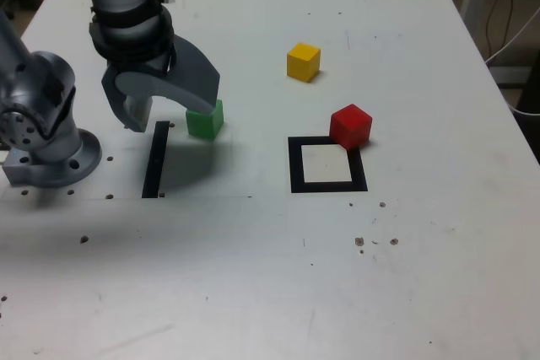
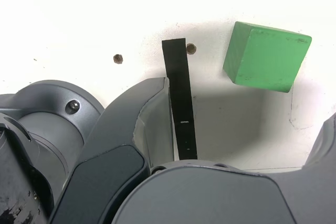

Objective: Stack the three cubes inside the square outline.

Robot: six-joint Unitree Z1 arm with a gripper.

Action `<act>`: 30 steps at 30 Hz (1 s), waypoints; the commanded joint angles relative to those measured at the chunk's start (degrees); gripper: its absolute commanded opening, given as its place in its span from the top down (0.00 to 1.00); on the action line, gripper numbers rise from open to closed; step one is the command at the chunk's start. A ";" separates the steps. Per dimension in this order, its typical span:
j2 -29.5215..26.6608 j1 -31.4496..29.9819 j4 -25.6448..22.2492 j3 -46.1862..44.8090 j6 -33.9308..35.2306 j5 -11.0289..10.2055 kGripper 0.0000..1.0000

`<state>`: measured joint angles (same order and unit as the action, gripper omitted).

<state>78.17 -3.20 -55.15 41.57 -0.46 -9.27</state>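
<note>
Even, fairly bright light falls on the white bench (image 1: 405, 276) from above. In the exterior view the arm throws a soft grey shadow onto the bench just below the green cube (image 1: 205, 119), and each cube has only a small dim shadow at its foot. That view is slightly soft and grainy. In the wrist view the bench is washed out to near white, the pincer (image 2: 247, 145) close to the lens is clear, and the green cube stays fairly sharp.
</note>
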 commanded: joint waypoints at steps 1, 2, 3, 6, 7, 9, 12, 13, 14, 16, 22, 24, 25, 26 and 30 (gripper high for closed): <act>-0.34 0.04 0.13 -0.09 0.02 -0.14 0.00; -0.33 0.04 0.13 -0.09 0.02 -0.14 0.00; -0.29 0.04 0.14 -0.09 0.03 -0.14 0.00; -0.03 0.04 0.19 0.03 0.05 -0.13 0.00; 0.04 0.04 0.26 0.10 0.05 -0.11 0.00; 0.16 0.04 0.51 0.33 0.18 0.18 0.01; 0.56 0.04 1.78 1.26 1.72 1.72 0.01; 0.88 0.04 2.22 1.84 2.32 2.28 0.01; 1.32 0.04 2.63 2.55 2.92 2.78 0.01; 2.45 0.04 3.26 4.22 3.89 3.33 0.01; 5.07 0.04 4.39 10.11 3.26 2.60 0.01; 5.50 0.04 5.48 12.84 3.09 3.10 0.01; 5.74 0.04 5.95 13.79 3.36 3.59 0.01; 6.07 0.04 6.42 14.34 3.92 4.35 0.00; 7.81 0.04 9.93 12.98 7.59 7.89 0.00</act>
<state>84.92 -3.20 -47.19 55.52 6.06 -1.95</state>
